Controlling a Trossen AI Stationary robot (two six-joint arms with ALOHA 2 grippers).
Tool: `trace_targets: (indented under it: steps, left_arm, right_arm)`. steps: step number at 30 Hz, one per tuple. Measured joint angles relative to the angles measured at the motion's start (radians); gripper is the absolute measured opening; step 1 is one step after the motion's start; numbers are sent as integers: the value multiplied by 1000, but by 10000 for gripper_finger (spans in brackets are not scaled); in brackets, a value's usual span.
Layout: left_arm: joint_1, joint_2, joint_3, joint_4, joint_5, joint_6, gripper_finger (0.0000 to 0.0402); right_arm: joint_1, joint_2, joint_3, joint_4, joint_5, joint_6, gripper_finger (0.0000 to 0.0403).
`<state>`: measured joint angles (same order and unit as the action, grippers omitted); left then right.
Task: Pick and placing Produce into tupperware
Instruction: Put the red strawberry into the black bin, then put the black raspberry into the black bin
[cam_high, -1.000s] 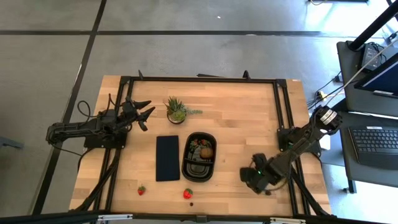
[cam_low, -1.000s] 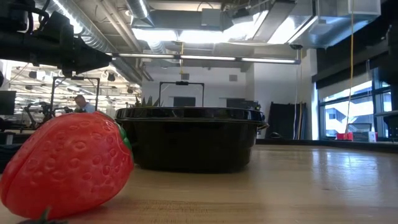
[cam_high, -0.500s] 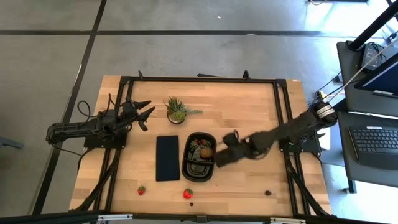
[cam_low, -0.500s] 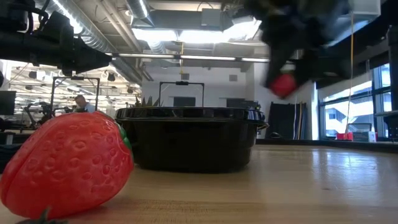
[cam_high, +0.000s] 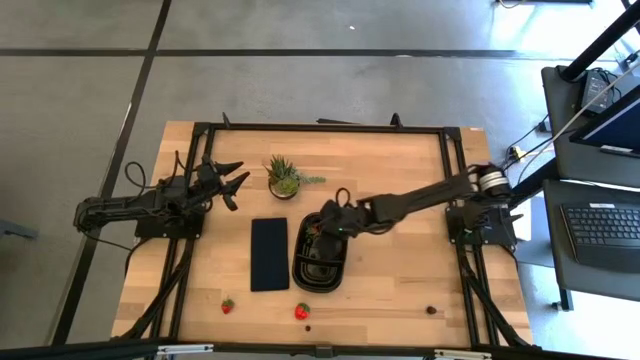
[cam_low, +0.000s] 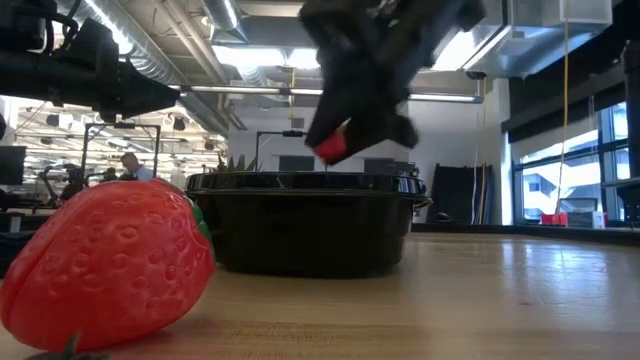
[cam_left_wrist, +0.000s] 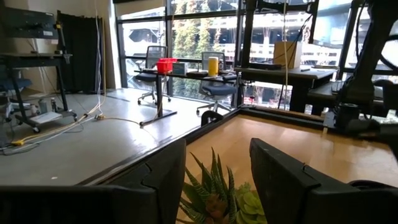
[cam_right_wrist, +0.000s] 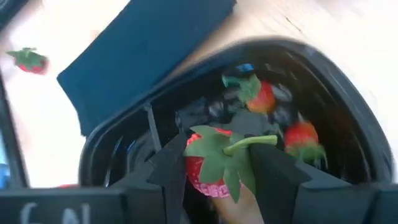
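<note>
A robotics lab in an open office hall is shown: a wooden surface (cam_high: 400, 190) framed by black rails, exposed ducts (cam_low: 150, 50) and strip lights overhead, office chairs (cam_left_wrist: 152, 59) at tall windows, and a laptop (cam_high: 608, 225) on a side desk.

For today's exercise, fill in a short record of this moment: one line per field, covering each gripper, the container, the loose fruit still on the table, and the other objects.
Right gripper: above the black shallow plastic container, shut on a red strawberry with green leaves
Left gripper: waiting open at the table's left side, near the spiky green potted plant
Container contents: at least two strawberries visible inside
Loose fruit on table: two red strawberries, a small dark berry
Other objects: flat dark rectangular panel beside the container
</note>
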<state>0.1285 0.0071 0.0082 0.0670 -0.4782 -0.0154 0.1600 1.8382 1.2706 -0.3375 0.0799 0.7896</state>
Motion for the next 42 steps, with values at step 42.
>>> trace_targets:
  steps: [42]
  left_arm:
    - [0, 0, 0, 1, -4, 0, 171]
  right_arm:
    - [-21, 113, 94, -20, -77, -155, 203]
